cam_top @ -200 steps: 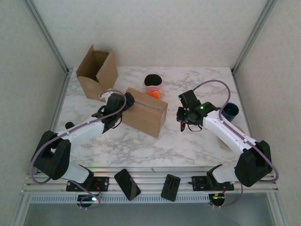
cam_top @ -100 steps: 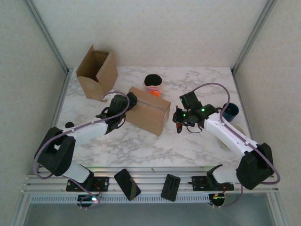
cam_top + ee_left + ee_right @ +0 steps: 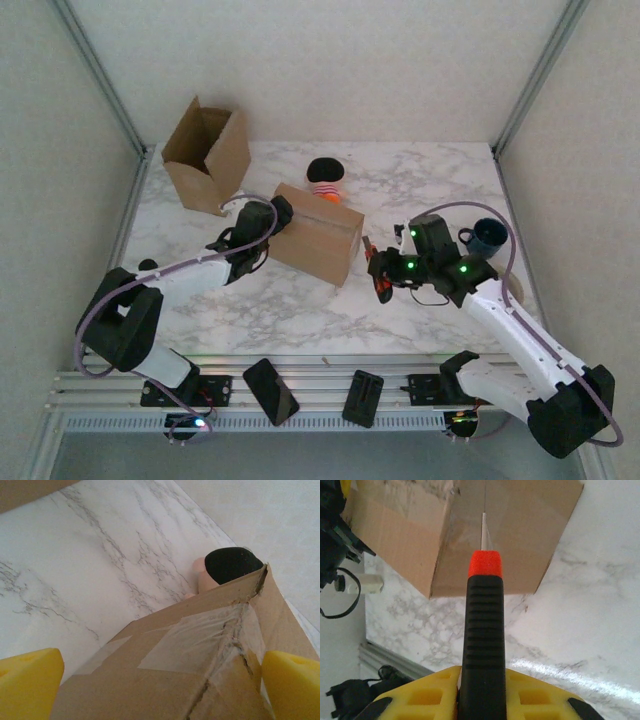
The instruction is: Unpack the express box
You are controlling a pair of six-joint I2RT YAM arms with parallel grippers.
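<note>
Express box (image 3: 315, 240): brown carton, flaps closed and taped, lying at an angle mid-frame in the top view on the marble surface (image 3: 430, 180). In the left wrist view clear tape (image 3: 195, 640) runs over a torn, creased seam at its corner.

Left end effector (image 3: 272, 222): at the carton's left end. Yellow fingers (image 3: 30, 682) spread wide, the box end between them. Cannot tell if the pads actually press the cardboard.

Right end effector (image 3: 388, 270): just off the carton's right end, clamped on a cutter (image 3: 483, 645) with a black ribbed handle, orange collar and thin blade. In the right wrist view the blade lines up on the taped seam of the near face. Contact not clear from here.

Step in hand, by my reading: slitting the tape, at the very start. Nothing opened yet. Next move calls for the blade to bite into the seam and draw along it, shallow, while the left arm steadies the carton against sliding.

Around: an open, empty-looking carton (image 3: 207, 152) upper left, a small doll (image 3: 324, 180) just behind the express box, a dark cup (image 3: 488, 237) at right.
</note>
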